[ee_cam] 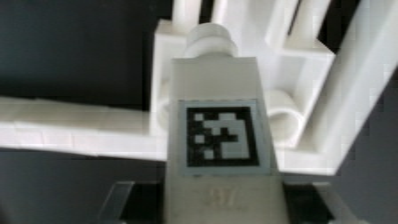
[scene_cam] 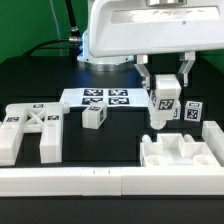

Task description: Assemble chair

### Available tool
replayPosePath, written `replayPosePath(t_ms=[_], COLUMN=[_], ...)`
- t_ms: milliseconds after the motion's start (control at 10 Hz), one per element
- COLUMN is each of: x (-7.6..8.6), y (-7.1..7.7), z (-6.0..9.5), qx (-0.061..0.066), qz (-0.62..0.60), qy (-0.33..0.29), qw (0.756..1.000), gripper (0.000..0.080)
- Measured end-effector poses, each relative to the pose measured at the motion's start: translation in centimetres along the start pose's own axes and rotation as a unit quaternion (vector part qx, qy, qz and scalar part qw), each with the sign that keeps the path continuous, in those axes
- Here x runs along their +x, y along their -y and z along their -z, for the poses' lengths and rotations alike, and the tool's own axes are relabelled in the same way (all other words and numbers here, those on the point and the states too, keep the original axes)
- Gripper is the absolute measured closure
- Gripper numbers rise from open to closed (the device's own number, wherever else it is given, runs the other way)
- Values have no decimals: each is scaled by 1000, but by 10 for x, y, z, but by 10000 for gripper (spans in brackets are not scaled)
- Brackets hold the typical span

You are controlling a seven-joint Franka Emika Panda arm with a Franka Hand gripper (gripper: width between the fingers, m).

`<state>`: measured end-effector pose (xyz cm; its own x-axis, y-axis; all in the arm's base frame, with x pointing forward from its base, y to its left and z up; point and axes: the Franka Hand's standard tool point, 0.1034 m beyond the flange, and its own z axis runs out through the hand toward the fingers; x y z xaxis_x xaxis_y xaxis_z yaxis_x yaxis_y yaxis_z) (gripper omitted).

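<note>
- the robot's two-finger gripper is clamped on the top end of a matte white blocky plastic leg piece with a square black-and-white tag; nothing else is in its grip
- the leg piece hangs just behind the chunky white plastic seat slab with recessed sockets, on the exterior view's right; can't tell if its bottom end touches anything
- long axis is close to upright, maybe a hair tilted; the free end points down, and the tag faces the exterior camera; in the wrist view the far end looks rounded, with the slab past it
- my take on doing this step well: line the bottom end up squarely over a socket first; then go straight down, slowly, no twisting; only let go once it's seated
- the white X-braced panel sits well apart on the exterior view's left; no bother
</note>
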<state>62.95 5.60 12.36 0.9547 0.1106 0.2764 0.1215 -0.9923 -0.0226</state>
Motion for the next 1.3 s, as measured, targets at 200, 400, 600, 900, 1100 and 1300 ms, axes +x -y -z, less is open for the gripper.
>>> replayPosePath(t_ms=[200,400,600,900,1100,1300], x=[13,14,13,27,26,25], y=[11,10,11,30,39,42], z=[-11,-11,-13,-16,-22,-27], qx=[3,2,1,0,2,3], qz=[-7,-4,-3,1,8,10], qy=[-7,-13,-22,-123,-125,-124], qw=[1000,1000,1000,992,992,992], gripper=[508,508,508,508,508,508])
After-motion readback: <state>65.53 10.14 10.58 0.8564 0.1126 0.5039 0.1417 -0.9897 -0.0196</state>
